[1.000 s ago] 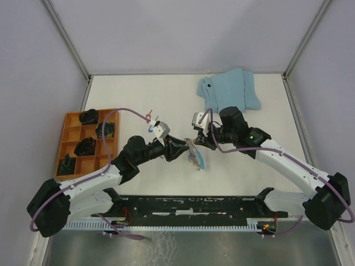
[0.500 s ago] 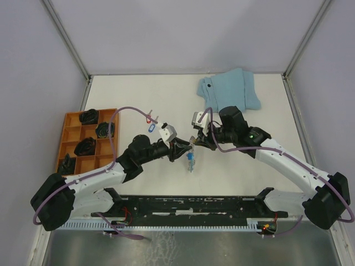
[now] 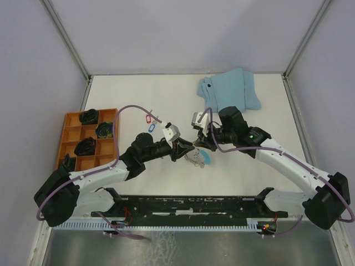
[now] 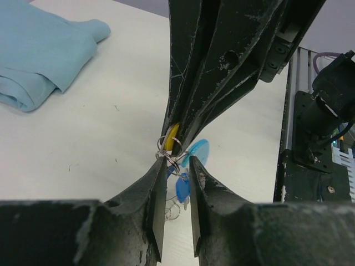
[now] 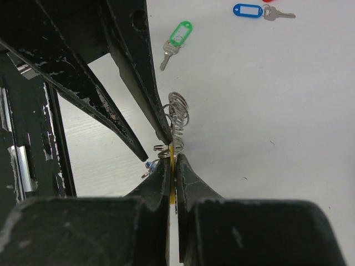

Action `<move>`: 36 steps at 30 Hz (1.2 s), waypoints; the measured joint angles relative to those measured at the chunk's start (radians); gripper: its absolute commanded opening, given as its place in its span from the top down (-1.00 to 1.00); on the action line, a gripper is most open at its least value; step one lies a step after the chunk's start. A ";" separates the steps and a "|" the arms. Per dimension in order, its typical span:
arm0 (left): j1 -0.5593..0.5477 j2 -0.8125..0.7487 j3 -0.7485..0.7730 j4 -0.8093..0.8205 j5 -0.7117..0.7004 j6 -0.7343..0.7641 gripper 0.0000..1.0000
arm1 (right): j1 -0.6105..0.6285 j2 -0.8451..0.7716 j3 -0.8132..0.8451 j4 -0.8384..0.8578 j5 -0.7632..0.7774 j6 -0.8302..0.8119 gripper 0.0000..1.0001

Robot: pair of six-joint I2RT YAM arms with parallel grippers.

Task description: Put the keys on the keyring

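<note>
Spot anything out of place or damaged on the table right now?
Nothing damaged or spilled. Right gripper pinches a yellow key tag at the keyring; red-tagged key and blue-tagged key lie loose by the left arm, not threaded.

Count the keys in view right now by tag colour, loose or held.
Red-tagged key, loose: 1
Blue-tagged key, loose: 1
Green-tagged key, loose: 1
Yellow tag, pinched in the right gripper: 1
Total: 4. The blue pieces hanging below it are too unclear to count.
</note>
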 measured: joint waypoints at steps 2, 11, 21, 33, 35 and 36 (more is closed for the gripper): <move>-0.002 0.002 0.000 0.005 0.008 0.000 0.39 | 0.001 0.000 0.002 -0.003 0.000 0.002 0.99; -0.002 0.011 0.004 0.010 0.006 0.000 0.52 | 0.007 0.000 0.006 -0.012 0.001 0.011 0.99; -0.003 0.034 0.029 -0.025 -0.023 0.000 0.66 | 0.008 0.000 0.010 -0.025 0.028 0.021 0.99; -0.007 0.034 0.036 -0.069 -0.050 0.010 0.66 | 0.024 0.016 0.027 -0.053 0.031 0.032 0.99; -0.007 0.034 0.037 -0.071 -0.044 0.013 0.67 | 0.026 0.018 0.029 -0.056 0.034 0.032 0.99; -0.007 0.035 0.038 -0.071 -0.037 0.020 0.71 | 0.026 0.018 0.029 -0.058 0.035 0.032 0.99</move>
